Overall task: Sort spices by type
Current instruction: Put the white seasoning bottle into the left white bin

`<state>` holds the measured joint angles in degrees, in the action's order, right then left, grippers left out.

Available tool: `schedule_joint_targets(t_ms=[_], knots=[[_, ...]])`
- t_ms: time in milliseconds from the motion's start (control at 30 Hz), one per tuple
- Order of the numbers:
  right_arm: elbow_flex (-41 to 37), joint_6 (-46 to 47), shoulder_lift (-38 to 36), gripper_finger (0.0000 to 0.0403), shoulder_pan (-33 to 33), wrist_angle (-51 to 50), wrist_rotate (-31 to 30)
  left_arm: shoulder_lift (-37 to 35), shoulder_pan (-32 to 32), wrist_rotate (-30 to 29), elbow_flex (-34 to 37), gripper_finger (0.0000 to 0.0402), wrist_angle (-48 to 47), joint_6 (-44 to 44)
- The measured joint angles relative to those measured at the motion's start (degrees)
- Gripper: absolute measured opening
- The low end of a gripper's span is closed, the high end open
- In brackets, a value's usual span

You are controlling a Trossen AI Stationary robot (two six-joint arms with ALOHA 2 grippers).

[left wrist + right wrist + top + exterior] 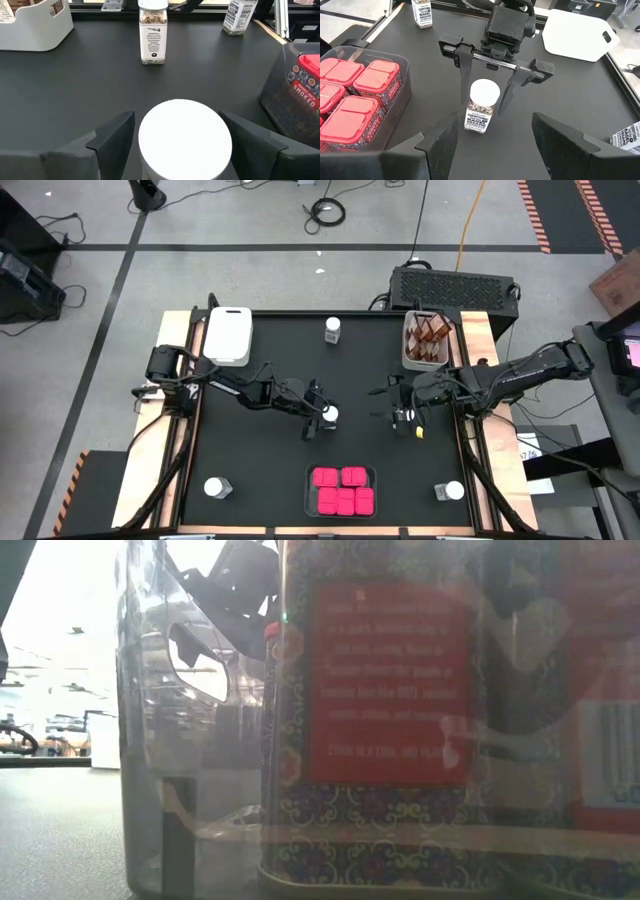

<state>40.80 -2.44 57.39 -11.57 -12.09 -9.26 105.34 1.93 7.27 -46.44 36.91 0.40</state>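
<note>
**A:** Spices are spread over your black table [260,380]. From above you see pink boxes [342,490] packed in a clear tray [340,471] at the near edge, brown jars [430,332] in a tray [409,350] at the far right, and clear jars with white lids dotted about.

**B:** Where is my left gripper [320,418]?

**A:** It is at the middle of the table, around one white-lid jar [329,414]. From above it is just a dark lump beside a white dot. Your right wrist view shows much more: the left gripper [485,102] hangs over the jar [482,106] with one finger on each side, spread wide, and a small gap shows between each finger and the jar (so it is not pinching yet). That jar stands upright.

**B:** And my left wrist view?

**A:** It looks down on the round white lid [184,138] between the two fingers [114,136]. It also shows a second jar [152,31] and a third jar [240,15] farther off, plus a white tray [37,25].

**B:** My right gripper [405,416]?

**A:** It sits right of the middle, pointed at the left one, fingers [440,137] spread apart with nothing in them.

**B:** The low view?

**A:** It is filled by the clear tray wall [150,740] and a box label [385,680] right up close.
</note>
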Motion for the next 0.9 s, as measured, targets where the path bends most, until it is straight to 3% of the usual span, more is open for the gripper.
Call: schedule_joint_targets(t_ms=[167, 367, 533, 733, 900], knots=[[0.0, 0.0, 0.0, 0.0247, 0.0, -0.2, 0.0, 0.0, 0.0, 0.0, 0.0, 0.0271, -0.1, 0.0], [0.0, 0.0, 0.0, 0.0247, 0.0, -0.2, 0.0, 0.0, 0.0, 0.1, 0.0, 0.0212, -0.1, 0.0], [0.0, 0.0, 0.0, 0.0247, 0.0, -0.2, 0.0, -1.5, 0.0, 0.1, 0.0, 0.0208, -1.6, 0.6], [0.0, 0.2, 0.0, 0.0247, 0.0, -0.1, 0.0, -9.2, -1.2, -1.0, 0.0, 0.0208, -9.6, 1.7], [0.0, 0.2, 0.0, 0.0247, 0.0, -0.1, 0.0, -19.0, -4.1, -10.6, 0.0, 0.0208, -20.5, 1.4]])
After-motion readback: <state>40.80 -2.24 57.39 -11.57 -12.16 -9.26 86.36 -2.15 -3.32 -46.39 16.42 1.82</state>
